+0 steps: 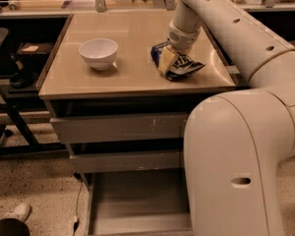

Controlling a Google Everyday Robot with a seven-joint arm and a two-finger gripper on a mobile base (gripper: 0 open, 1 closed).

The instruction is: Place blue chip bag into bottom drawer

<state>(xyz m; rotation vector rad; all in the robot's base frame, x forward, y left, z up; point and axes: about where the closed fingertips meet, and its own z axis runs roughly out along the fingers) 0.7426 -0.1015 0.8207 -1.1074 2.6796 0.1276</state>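
The bottom drawer (137,200) stands open below the front edge of the table (132,33), evidently to receive the blue chip bag (186,66), which lies near the right edge under the end effector (169,58), presumably for grasping, though whether clamped or apart cannot be told.

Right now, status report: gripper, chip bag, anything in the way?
Gripper on blue chip bag atop the cabinet. Bottom drawer open below. White bowl apart from bag, not in the way.
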